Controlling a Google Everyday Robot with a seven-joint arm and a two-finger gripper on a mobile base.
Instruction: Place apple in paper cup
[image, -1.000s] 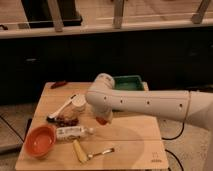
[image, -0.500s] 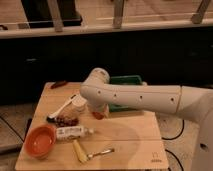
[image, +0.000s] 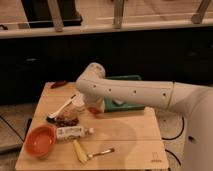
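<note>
I can make out only a sliver of the small round red-orange apple (image: 95, 109), showing under the arm's elbow just right of the short off-white paper cup (image: 78, 104). My gripper (image: 93, 107) is down at that same spot, mostly hidden behind the big white arm (image: 135, 92); its fingers are pressed together, and they seem to be pinching the apple, though the arm covers the contact. The cup stands on the light wooden table (image: 130, 135), just beside the apple, partly masked by the arm. Leaning from the cup toward the left I see a white-handled utensil with a dark head (image: 61, 111). In front of the cup lies a dark red-brown clump of grapes (image: 66, 120), then a white bottle with a label (image: 74, 132) on its side, and a wide orange bowl (image: 40, 140) at the left. Nearer me rest a yellow piece of corn (image: 79, 150) and a metal fork (image: 102, 152). A green tray (image: 125, 102) sits behind the arm
</note>
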